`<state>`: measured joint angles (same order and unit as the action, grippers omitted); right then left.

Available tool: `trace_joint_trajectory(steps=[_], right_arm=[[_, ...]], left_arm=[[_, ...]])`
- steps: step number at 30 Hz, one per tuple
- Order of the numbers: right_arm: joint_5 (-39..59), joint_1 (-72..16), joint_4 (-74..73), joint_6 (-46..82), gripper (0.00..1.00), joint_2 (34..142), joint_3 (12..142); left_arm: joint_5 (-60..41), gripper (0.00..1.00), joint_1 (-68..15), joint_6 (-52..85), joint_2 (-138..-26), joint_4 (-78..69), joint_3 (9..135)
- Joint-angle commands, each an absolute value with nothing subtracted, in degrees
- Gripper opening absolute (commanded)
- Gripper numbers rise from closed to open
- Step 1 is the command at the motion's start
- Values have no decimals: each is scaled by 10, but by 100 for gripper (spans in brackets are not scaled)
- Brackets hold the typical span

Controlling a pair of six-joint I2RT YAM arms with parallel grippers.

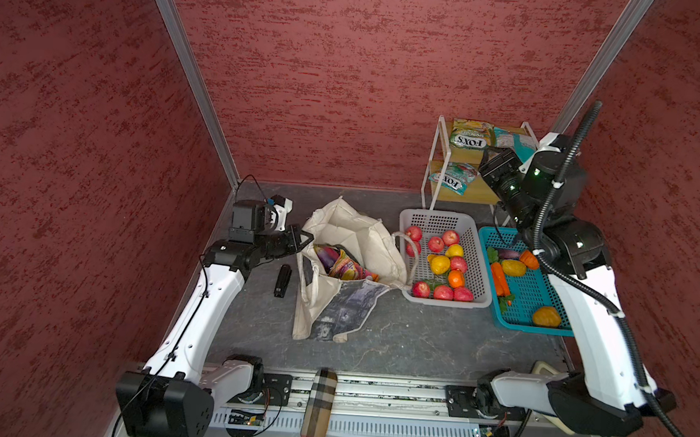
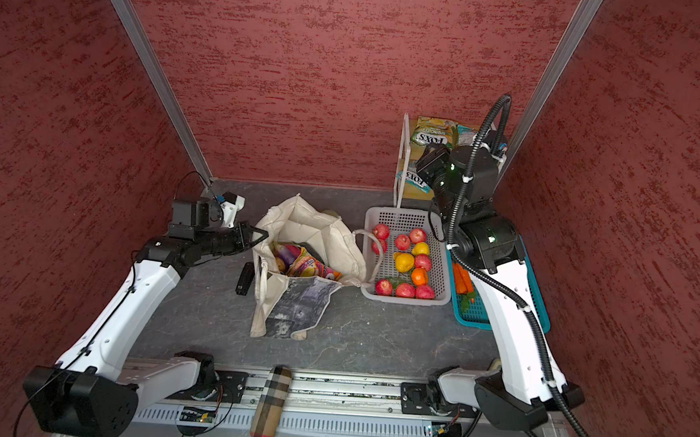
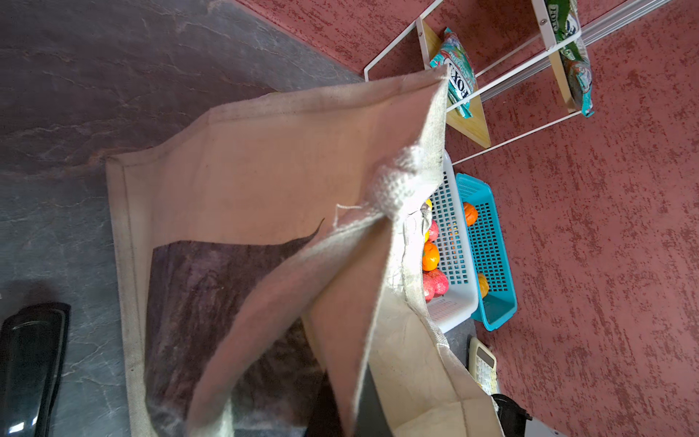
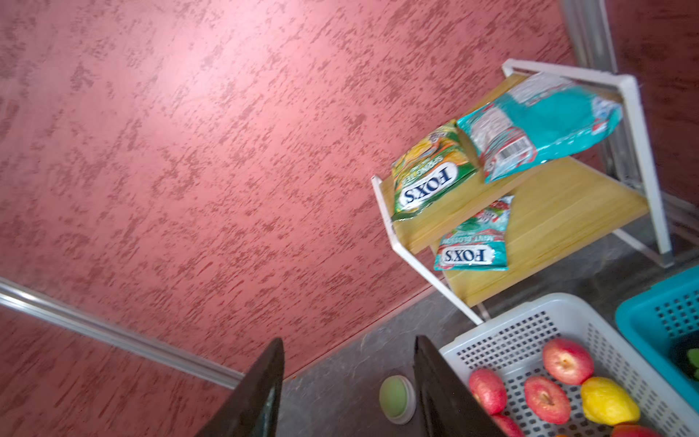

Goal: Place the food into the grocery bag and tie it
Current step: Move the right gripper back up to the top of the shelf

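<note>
– On the grey tabletop [image 1: 415,348], what've you got, biggest first?

– Your grocery bag [image 1: 351,232] sits left of centre. Its mouth gapes upward and the printed side flops toward the front edge.

– Baskets?

– White basket [image 1: 436,216] is just beside the bag, on its right. Blue basket [image 1: 539,289] is right up against that one, further right. Rack [image 1: 483,190] w/ wooden shelves stands behind both, at the back wall.

– Grippers?

– Your left gripper [image 1: 303,239] is clenched on the bag's left rim, cloth pinched & held up. Right gripper [image 4: 348,386] hangs raised btwn the rack & the baskets, pointing at the back wall. Its jaws are apart w/ nothing btwn them.

– Food?

– Some's in the bag: a glossy packet [image 1: 347,267] plus a pink-purple piece [image 1: 325,254]. Red apples [image 1: 436,243], two lemons [image 1: 454,250] & an orange [image 1: 456,279] lie in the white basket. Carrots [image 1: 498,278] & other veg are in the blue one. FOX'S packets [image 1: 470,137] are on the rack: two on the top shelf, one on the lower.

– Anything else?

– Small black bar [image 1: 283,280], flat on the table just left of the bag.
</note>
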<state>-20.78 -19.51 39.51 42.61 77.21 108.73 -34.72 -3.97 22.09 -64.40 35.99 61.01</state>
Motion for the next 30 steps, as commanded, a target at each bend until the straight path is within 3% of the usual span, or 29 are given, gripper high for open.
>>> trace_joint_trajectory(steps=[1, 17, 25, 30], right_arm=[[-200, -155, 435, 416, 56, 798, 1109], [-51, -24, 484, 464, 57, 1023, 1270], [23, -2, 517, 519, 56, 1149, 1411], [32, -3, 507, 559, 58, 1176, 1425]], left_arm=[[-358, 0, -29, 215, -644, 326, 593], [-379, 0, -11, 224, -651, 327, 584], [-385, 0, 2, 230, -650, 323, 583], [-388, 0, 6, 231, -649, 321, 582]])
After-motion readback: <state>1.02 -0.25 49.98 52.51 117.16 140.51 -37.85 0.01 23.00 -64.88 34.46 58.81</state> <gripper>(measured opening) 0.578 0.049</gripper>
